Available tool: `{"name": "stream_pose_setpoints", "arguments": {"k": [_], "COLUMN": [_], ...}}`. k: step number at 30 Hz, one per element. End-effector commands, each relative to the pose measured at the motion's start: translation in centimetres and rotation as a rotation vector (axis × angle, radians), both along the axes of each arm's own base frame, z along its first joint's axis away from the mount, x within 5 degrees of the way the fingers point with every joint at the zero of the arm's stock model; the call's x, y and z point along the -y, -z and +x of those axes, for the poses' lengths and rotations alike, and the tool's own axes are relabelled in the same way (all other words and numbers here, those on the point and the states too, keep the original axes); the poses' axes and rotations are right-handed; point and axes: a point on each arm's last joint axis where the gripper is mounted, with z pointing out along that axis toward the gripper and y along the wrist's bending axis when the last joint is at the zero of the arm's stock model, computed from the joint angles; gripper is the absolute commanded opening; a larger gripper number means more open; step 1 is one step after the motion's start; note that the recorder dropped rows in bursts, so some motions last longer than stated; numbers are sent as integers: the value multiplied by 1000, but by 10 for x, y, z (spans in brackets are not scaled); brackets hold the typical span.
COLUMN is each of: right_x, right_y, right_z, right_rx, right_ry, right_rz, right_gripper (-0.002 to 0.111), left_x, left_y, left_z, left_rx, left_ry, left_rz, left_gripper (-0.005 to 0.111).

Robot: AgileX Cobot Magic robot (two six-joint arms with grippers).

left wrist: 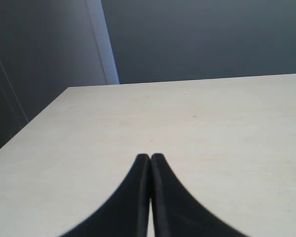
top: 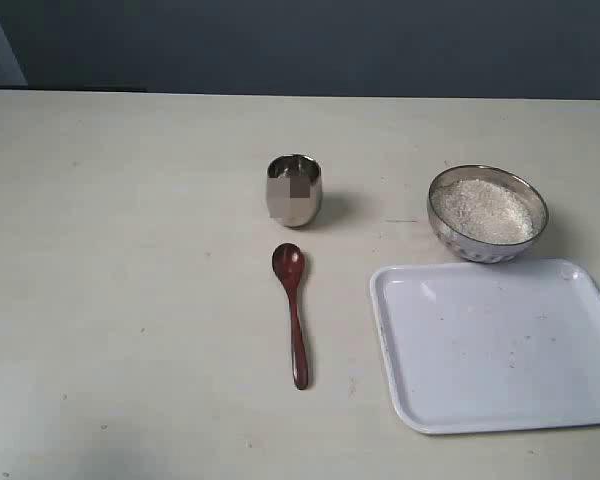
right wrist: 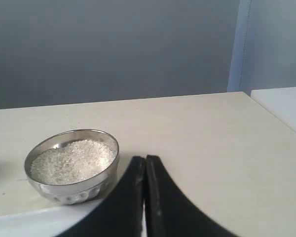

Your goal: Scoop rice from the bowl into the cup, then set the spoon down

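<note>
Your left gripper [left wrist: 150, 157] is hanging pinched shut and empty over bare table [top: 130, 300]; mid-table the cup [top: 294, 189] is standing just behind the flat-lying spoon [top: 292, 310], and toward the right edge the bowl [top: 480, 250] of rice [top: 483, 210] is sitting behind the tray [top: 500, 345], near your right gripper [right wrist: 145, 159], also shut and empty. You are likely facing the spoon pickup, calling for opened jaws straddling its thin handle.

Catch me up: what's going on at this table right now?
Nothing is being handled yet. The spoon lies on the table near the cup, scoop end toward it. The bowl holds rice, next to a white tray. The left gripper and right gripper are both shut and empty, out of the exterior view.
</note>
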Motion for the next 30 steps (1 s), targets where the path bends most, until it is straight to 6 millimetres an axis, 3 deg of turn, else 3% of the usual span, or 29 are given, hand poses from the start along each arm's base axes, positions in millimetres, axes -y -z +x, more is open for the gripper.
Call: {"name": "stream_pose_setpoints", "arguments": {"k": [1,8,11,16,22,26,30], "right_x": [0,0,-1,2,9,9,7], "right_y": [0,0,-9,-31,-42,-39,-37], "right_z": [0,0,0,-2,-5,-4,-3], "right_rx": [6,9,108,339,474,433,387], "right_ry": [-4,-5,-13,-11,11,-10,-24], "right_rz": [-3,-3,-5,567,743,1077,1157], "right_gripper": [0,0,0,0,0,0,0], "left_x": [0,0,0,0,0,0,0], "left_y": [-2,-2,-2,-2,-2,-2,-2], "left_z": [0,0,0,0,0,0,0], "left_rx": [17,17,17,17,17,17,17], "left_ry": [5,5,5,5,5,5,5], "left_rz": [-4,-4,-4,-4,-4,-4,-4], "left_gripper": [0,0,0,0,0,0,0]}}
